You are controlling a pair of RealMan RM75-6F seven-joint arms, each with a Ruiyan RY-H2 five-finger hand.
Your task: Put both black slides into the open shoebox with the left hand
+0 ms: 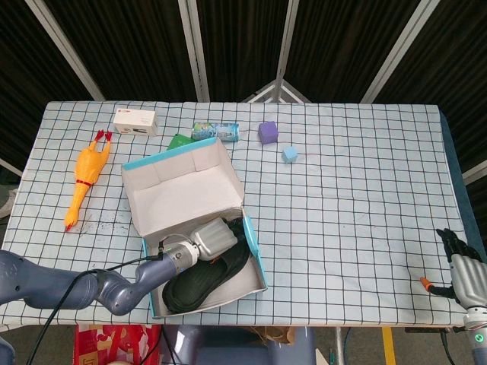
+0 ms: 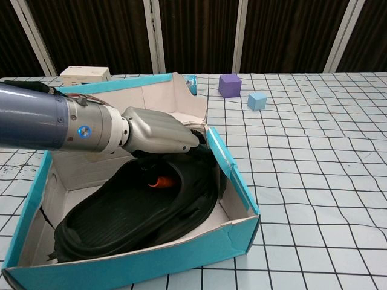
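Note:
The open shoebox [image 1: 257, 255], teal outside and white inside, stands at the table's near-left edge with its lid [image 1: 179, 190] tipped back. Black slides [image 1: 202, 283] lie in it, stacked so I cannot separate them; the chest view shows one long black slide [image 2: 133, 211] filling the box [image 2: 236, 181]. My left hand [image 2: 158, 130] reaches into the box from the left and grips the far end of the top slide, fingers curled over it and an orange fingertip showing beneath. In the head view the left hand [image 1: 211, 238] covers that end. My right hand [image 1: 464, 266] hangs at the table's near-right corner, holding nothing.
A yellow rubber chicken [image 1: 84, 179] lies at the left. Along the back are a white carton [image 1: 135, 120], a green packet [image 1: 179, 141] and a blue wrapper [image 1: 214, 131]. A purple cube [image 2: 230, 85] and a light-blue cube [image 2: 257, 100] sit behind the box, to its right.

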